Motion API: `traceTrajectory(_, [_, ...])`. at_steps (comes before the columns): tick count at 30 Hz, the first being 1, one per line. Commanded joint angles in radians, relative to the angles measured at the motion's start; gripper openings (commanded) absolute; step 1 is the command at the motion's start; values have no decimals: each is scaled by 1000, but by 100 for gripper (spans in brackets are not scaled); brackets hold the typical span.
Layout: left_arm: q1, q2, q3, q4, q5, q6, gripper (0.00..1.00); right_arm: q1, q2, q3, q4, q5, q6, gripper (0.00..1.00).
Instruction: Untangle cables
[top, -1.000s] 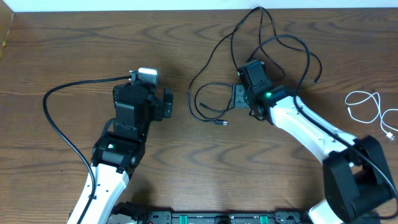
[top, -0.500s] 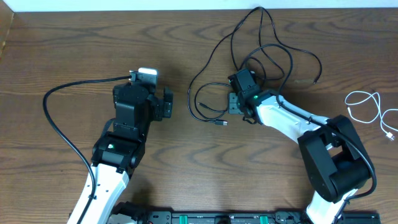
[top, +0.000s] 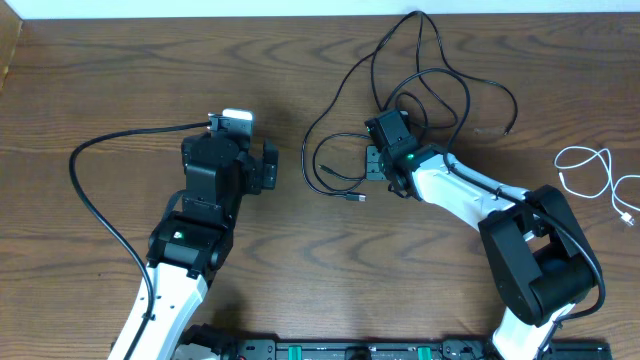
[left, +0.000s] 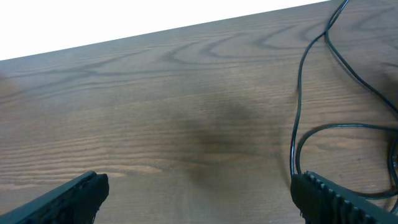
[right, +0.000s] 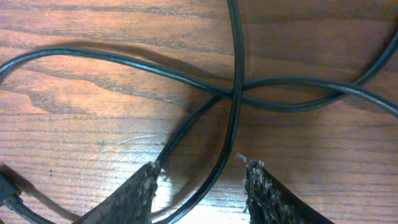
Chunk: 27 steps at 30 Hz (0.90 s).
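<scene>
Where the right gripper (right: 200, 167) straddles it, the black cable (right: 237, 56) leaves frame.

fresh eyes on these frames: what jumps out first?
The tangled black cable sits at upper centre of the table. Its strands cross just ahead of the closing right gripper, and one runs between the fingers. A small white cable lies coiled apart at the right edge, and the left gripper hangs open over the wood to the tangle's left.
</scene>
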<state>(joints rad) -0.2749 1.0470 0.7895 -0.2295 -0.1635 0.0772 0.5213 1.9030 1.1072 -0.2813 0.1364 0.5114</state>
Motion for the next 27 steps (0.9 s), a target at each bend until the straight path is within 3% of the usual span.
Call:
traceTrajectory(1, [3, -12, 4, -2, -1, -13, 99, 4, 14, -4, 8, 38, 5, 37])
traceTrajectory(5, [3, -12, 4, -2, -2, -13, 98, 4, 30, -4, 10, 45, 8, 32])
traceTrajectory(14, [3, -12, 4, -2, -2, -13, 99, 3, 87, -4, 13, 45, 8, 32])
traceTrajectory(16, [3, -12, 4, -2, -2, -13, 99, 3, 100, -4, 13, 45, 8, 25])
traceTrajectory(18, [3, -12, 4, -2, -2, -13, 99, 3, 111, -4, 17, 45, 8, 13])
traceTrajectory(19, [3, -12, 4, -2, -1, -13, 99, 3, 113, -4, 17, 45, 8, 1])
traceTrajectory(27, [3, -12, 4, -2, -2, -13, 99, 3, 43, 2, -3, 44, -5, 1])
